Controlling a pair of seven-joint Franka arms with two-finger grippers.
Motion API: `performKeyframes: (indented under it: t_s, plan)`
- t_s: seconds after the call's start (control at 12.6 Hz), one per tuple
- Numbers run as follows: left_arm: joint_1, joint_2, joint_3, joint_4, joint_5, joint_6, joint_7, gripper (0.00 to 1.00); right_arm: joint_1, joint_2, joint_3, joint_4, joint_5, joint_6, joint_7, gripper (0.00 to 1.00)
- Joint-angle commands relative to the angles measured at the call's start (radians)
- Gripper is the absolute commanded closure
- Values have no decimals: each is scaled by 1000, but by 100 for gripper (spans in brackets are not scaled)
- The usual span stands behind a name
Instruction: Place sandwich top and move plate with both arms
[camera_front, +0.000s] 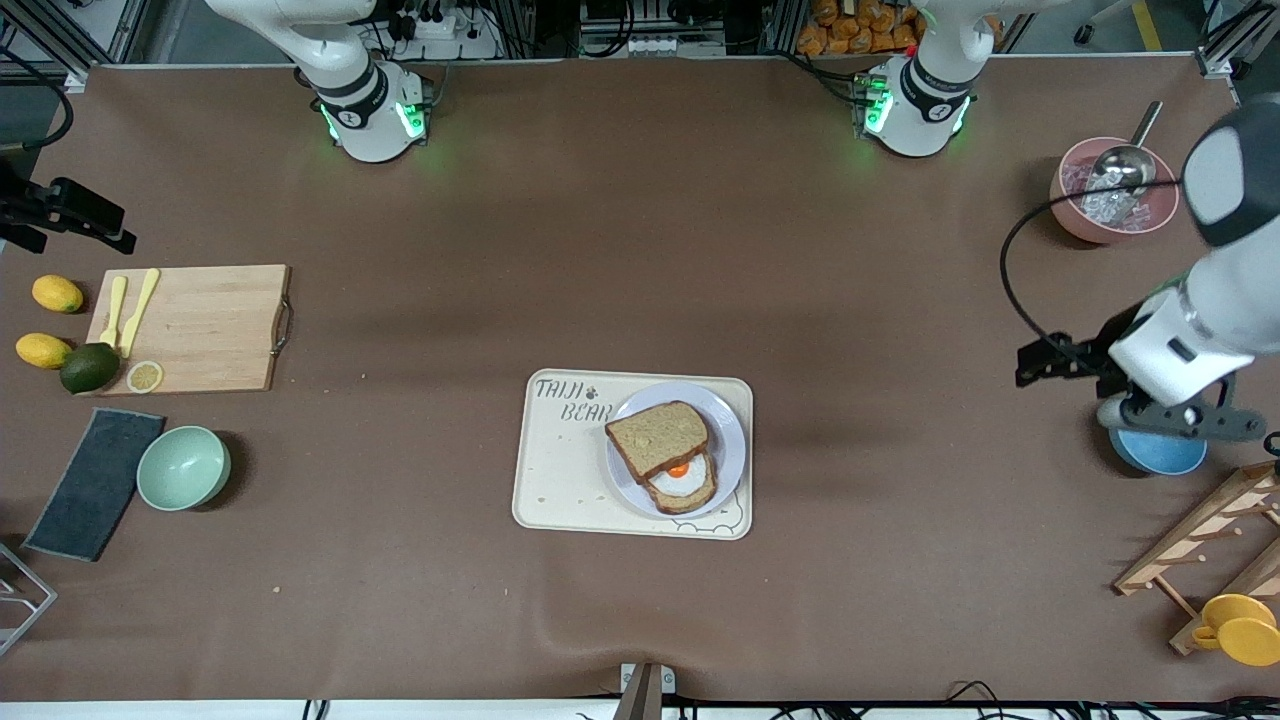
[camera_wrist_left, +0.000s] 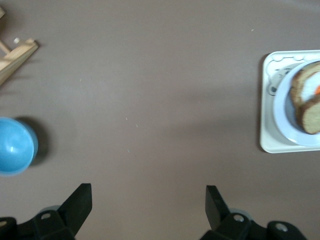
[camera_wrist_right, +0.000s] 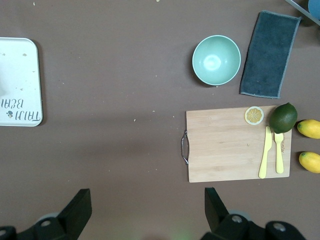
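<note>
The sandwich top (camera_front: 658, 436), a plain brown slice, lies askew on the egg-bearing slice (camera_front: 685, 482) on the lavender-white plate (camera_front: 728, 440). The plate sits on the cream bear-print tray (camera_front: 560, 470) at mid-table. The left wrist view shows the plate (camera_wrist_left: 284, 107) and the sandwich top (camera_wrist_left: 312, 117) at its edge. My left gripper (camera_wrist_left: 148, 192) is open and empty, up in the air beside the blue bowl (camera_front: 1160, 452) at the left arm's end. My right gripper (camera_wrist_right: 147, 196) is open and empty, high over bare table between the tray (camera_wrist_right: 20, 80) and the cutting board (camera_wrist_right: 230, 145).
At the right arm's end are a cutting board (camera_front: 200, 325) with yellow cutlery, lemons, a lime, a mint-green bowl (camera_front: 183, 467) and a dark cloth (camera_front: 95, 483). At the left arm's end are a pink ice bowl (camera_front: 1113, 190), a wooden rack (camera_front: 1210, 530) and a yellow cup (camera_front: 1240, 628).
</note>
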Motion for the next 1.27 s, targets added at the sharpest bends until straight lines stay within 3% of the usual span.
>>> performKeyframes:
  t_s: [0.0, 0.24, 0.48, 0.8, 1.04, 1.19]
  plan:
    - [-13, -111, -7, 4, 10, -124, -131, 0, -14, -1, 10, 0, -15, -6, -1, 0]
    - [-10, -220, -68, -21, 10, -219, -238, 0, -20, -1, 10, -1, -15, -5, -2, 0]
    - [-7, -251, -67, -16, 12, -227, -204, 0, -20, 1, 10, -1, -15, -14, -4, 0]
    - [-20, -260, -2, -10, 22, -227, -164, 0, -24, 1, 10, 0, -15, -16, -4, 0]
    - [-94, -263, 114, -5, 25, -233, -144, 0, -24, 1, 10, 0, -15, -16, -4, 0]
    - [-94, -263, 114, -7, 25, -247, -97, 0, -26, 2, 10, 0, -15, -16, -4, 0]
